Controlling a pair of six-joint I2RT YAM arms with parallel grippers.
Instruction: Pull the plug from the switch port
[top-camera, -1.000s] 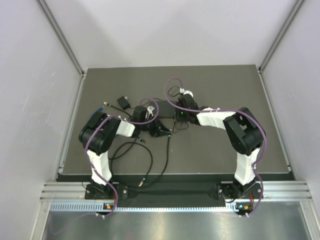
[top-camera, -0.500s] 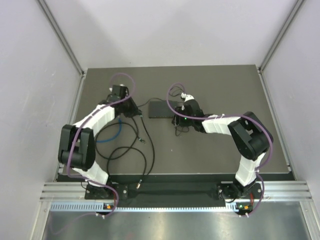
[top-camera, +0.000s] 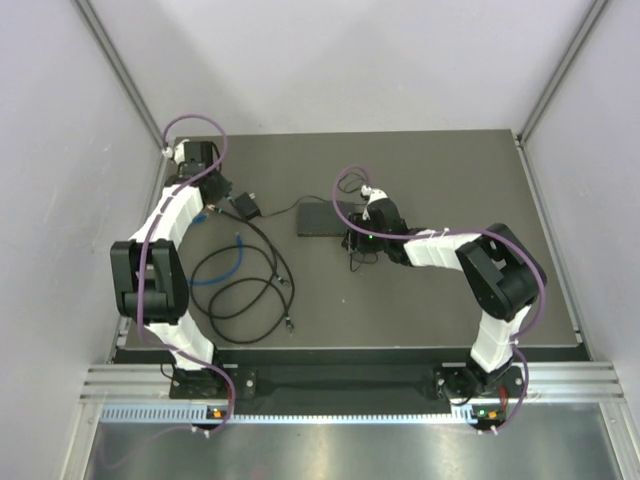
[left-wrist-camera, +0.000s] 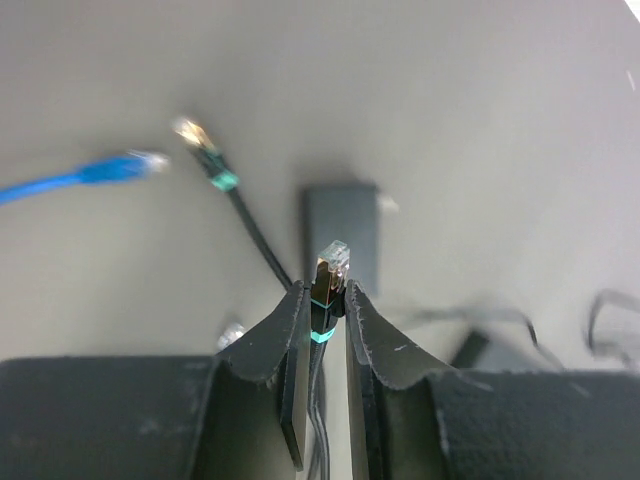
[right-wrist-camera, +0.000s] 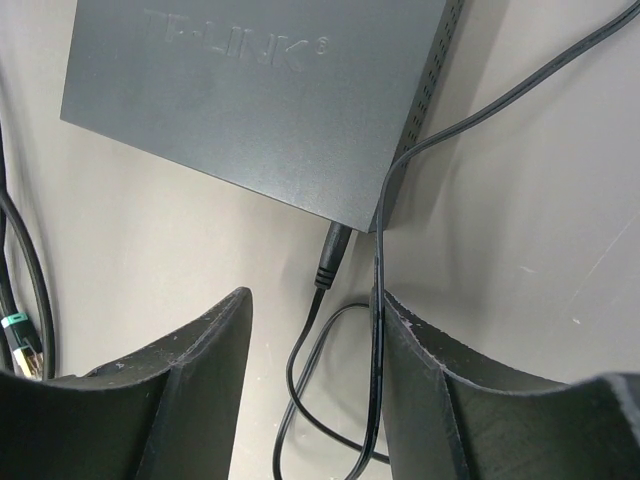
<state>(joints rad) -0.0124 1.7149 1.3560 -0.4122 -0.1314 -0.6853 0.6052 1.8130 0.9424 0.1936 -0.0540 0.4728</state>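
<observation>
The plug (left-wrist-camera: 331, 268) sits pinched between the left jaws, which are closed narrow on its black boot at the green band. Its clear tip stands out past their tips and touches nothing. It is out of the switch (right-wrist-camera: 250, 100) — in the overhead view the left jaws are well apart from that box, which lies just beyond the tips of the right jaws. The port itself I cannot see. The right jaws stand wide and hold nothing. They straddle the power lead (right-wrist-camera: 333, 255) plugged into the near edge of the switch, and a thin black cable (right-wrist-camera: 400, 170) runs through the same gap.

As I judge it, the risks lie in letting go and backing off. The left grip is slim, and a tug from the cable trailing behind the jaws could twist the plug free early. Beyond the left tips lies the adapter block (left-wrist-camera: 342, 235), and off to their left a blue cable (left-wrist-camera: 80, 175) and a loose connector (left-wrist-camera: 205, 150) — a plug dropped here could tangle with them. If the right jaws close or swing sideways, they would likely catch the power lead or the thin cable and drag the switch across the bench (top-camera: 450, 300).
</observation>
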